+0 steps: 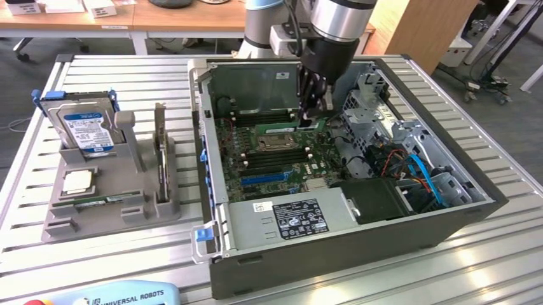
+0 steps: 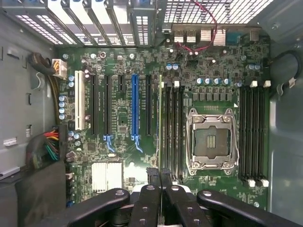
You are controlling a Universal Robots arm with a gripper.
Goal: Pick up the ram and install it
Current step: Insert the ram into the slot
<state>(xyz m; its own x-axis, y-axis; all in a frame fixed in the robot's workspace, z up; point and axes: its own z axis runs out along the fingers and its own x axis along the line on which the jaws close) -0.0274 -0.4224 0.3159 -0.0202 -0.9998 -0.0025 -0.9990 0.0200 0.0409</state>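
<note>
My gripper (image 1: 307,118) reaches down inside the open computer case (image 1: 339,254), just above the motherboard (image 1: 271,159). It is shut on the ram (image 1: 316,122), a thin green stick held level at the fingertips. In the wrist view the ram (image 2: 160,123) appears edge-on as a narrow line running out from the black fingers (image 2: 152,176). It hangs over the black memory slots (image 2: 173,132) beside the empty processor socket (image 2: 210,139). I cannot tell whether it touches a slot. Another green stick (image 1: 100,202) lies in the grey holder (image 1: 110,219) outside the case.
The holder also carries a blue-labelled hard drive (image 1: 85,127) and a square silver chip (image 1: 78,182). Inside the case are a power supply (image 1: 288,219), drive cages and blue cables (image 1: 424,171). More memory slots (image 2: 253,137) lie past the socket. A teach pendant (image 1: 110,295) sits at the table's front.
</note>
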